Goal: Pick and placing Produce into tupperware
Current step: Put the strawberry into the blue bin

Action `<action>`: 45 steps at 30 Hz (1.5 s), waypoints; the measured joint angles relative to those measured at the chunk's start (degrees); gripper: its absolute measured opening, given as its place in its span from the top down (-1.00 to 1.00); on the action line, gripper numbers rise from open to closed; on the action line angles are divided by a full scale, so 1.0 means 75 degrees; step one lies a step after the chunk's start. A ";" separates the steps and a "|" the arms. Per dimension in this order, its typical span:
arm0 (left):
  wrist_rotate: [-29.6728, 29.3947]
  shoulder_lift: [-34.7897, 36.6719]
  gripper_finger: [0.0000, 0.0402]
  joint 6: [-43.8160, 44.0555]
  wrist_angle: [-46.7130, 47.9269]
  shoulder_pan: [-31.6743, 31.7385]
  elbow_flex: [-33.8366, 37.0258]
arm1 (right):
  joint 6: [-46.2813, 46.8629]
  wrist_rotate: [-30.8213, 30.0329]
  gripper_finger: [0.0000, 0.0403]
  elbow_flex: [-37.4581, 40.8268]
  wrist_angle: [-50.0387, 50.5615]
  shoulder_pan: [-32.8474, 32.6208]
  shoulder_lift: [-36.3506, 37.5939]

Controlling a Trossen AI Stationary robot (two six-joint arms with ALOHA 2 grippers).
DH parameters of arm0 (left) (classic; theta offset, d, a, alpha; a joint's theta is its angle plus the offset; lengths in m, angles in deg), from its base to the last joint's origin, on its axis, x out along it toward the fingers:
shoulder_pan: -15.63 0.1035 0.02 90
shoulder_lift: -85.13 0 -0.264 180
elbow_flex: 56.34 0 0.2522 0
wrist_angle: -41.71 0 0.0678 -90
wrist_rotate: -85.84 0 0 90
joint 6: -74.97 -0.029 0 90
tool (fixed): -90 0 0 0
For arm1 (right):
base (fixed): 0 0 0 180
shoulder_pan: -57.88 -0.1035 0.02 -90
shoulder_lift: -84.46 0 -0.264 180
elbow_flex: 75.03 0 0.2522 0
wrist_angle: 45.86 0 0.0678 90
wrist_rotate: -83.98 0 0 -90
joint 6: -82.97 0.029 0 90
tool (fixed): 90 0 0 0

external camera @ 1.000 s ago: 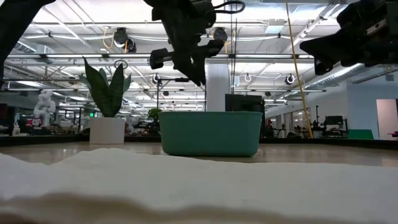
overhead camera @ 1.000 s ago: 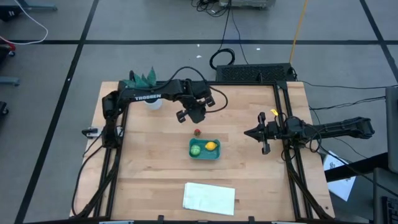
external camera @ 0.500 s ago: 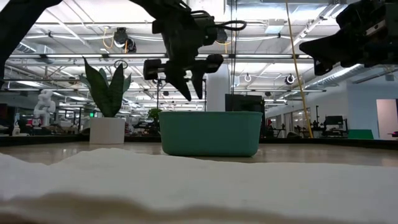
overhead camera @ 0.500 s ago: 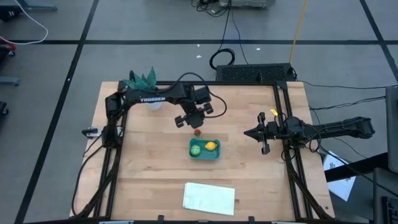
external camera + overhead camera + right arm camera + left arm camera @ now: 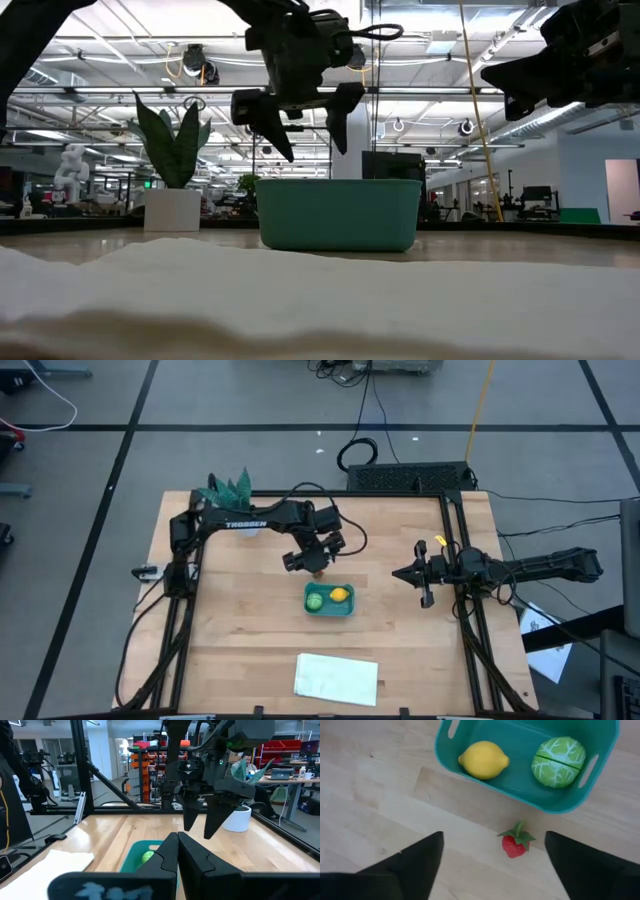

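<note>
Lowered since a second ago, the left gripper (image 5: 314, 563) hangs open over the toy strawberry (image 5: 516, 841) beside the teal tupperware (image 5: 570, 806); the right gripper (image 5: 412, 573), seemingly closed, waits apart.

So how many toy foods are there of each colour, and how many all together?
Yellow: 1, the lemon, in the teal tub.
Green: 1, the round green piece, also in the tub.
Red: 1, the strawberry, on the wooden table outside the tub.
Total: 3 toy foods.
</note>
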 joint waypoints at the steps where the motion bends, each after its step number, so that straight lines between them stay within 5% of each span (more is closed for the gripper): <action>1: -0.0009 0.0000 -0.82 0.0061 -0.0091 -0.0014 0.0068 | 0.0000 0.0000 1.00 0.0000 0.0000 0.0000 0.0000; 5: -0.0517 -0.0023 -0.97 0.0134 -0.0538 -0.0026 0.0609 | 0.0000 0.0000 1.00 0.0000 0.0000 0.0000 -0.0006; 11: -0.1358 -0.0028 -0.92 -0.0285 -0.1125 -0.0020 0.1528 | 0.0000 0.0000 1.00 0.0000 0.0003 0.0001 -0.0052; 45: -0.1075 -0.0195 -0.86 -0.0665 -0.2055 -0.0320 0.1746 | -0.0052 0.0000 1.00 0.0000 -0.0003 0.0003 -0.0050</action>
